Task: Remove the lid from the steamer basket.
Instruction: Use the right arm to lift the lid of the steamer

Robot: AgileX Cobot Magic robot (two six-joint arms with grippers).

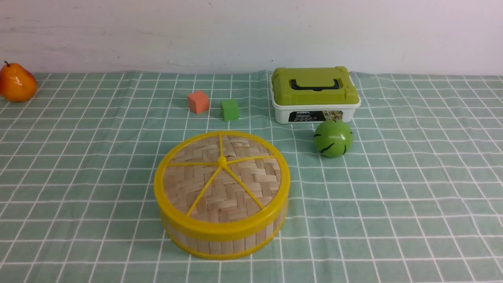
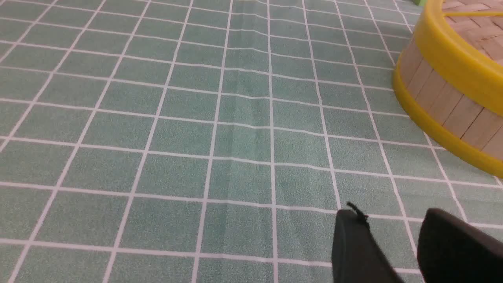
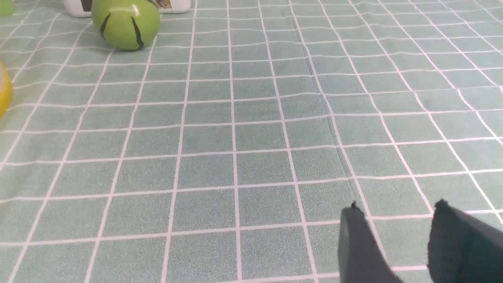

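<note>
The lid (image 1: 222,179), a woven bamboo disc with yellow rim, spokes and centre knob, sits closed on the steamer basket (image 1: 224,243) in the middle of the table in the front view. The basket's wall (image 2: 444,102) and the lid's rim (image 2: 452,55) also show in the left wrist view. My left gripper (image 2: 393,214) is open and empty over bare cloth, apart from the basket. My right gripper (image 3: 397,208) is open and empty over bare cloth. A sliver of yellow rim (image 3: 4,94) shows in the right wrist view. Neither arm shows in the front view.
A white box with a green top (image 1: 315,94) stands behind the basket, a green ball (image 1: 333,138) in front of it. An orange cube (image 1: 198,101) and a green cube (image 1: 229,109) lie at the back. An orange pear (image 1: 16,83) sits far left.
</note>
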